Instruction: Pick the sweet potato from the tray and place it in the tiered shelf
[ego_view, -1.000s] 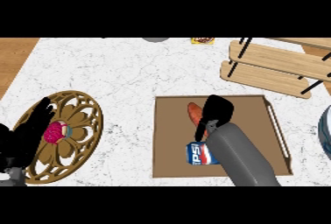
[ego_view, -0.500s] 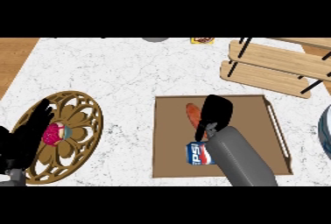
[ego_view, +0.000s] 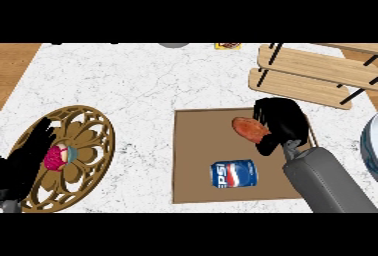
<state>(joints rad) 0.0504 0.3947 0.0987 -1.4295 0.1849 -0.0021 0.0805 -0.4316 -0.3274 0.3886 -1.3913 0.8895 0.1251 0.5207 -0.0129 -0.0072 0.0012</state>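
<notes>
Nearest, at the lower left edge, the left hand (ego_view: 26, 160) rests with its fingers straight and relaxed, holding nothing. It lies over the left part of a golden plate (ego_view: 94, 122) with a cut-out flower pattern. A small pink and white thing (ego_view: 59, 156) sits in the middle of this plate, just beside the hand; I cannot tell what it is.

At the lower right, the grey forearm (ego_view: 325, 185) comes in and goes up to the right hand (ego_view: 282, 122). A blue can (ego_view: 235, 174) lies on its side on the near part of the brown tray (ego_view: 196, 145), left of the forearm.

Further back, the right hand is over the far right part of the tray. Its fingers are curled round the right end of the sweet potato (ego_view: 249, 128), and the orange left end sticks out from the hand. Whether the sweet potato touches the tray floor, I cannot tell.

Beyond the hand, at the far right of the white counter (ego_view: 133, 85), stands the wooden shelf (ego_view: 306, 75) with dark posts. It is apart from the hand. A yellow packet (ego_view: 227, 45) shows at the far edge.
</notes>
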